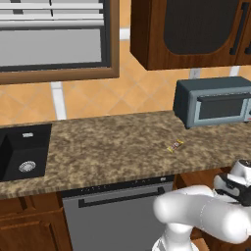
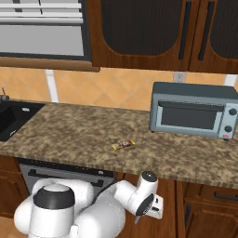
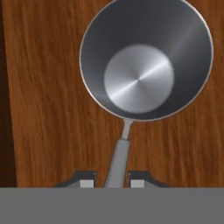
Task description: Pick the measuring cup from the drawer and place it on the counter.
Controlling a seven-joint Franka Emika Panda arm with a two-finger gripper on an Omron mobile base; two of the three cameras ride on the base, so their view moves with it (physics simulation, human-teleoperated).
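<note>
The measuring cup (image 3: pixel 144 59) lies on the drawer (image 3: pixel 48 109) floor. The gripper (image 3: pixel 112 180) is open around its handle, so the grasp is not yet made; lifting it to the counter (image 1: pixel 112 147) remains.

Table (image 1: pixel 112 147): speckled brown-tan granite. Black sink (image 1: pixel 22 152) set in at left end. Grey toaster oven (image 2: pixel 193 109) stands at right end, against back edge. Small yellow-orange packet (image 2: pixel 123 145) lies near front edge, left of toaster oven. Drawer (image 3: pixel 43 109) floor: measuring cup (image 3: pixel 144 61) lies on it, mouth up.
</note>
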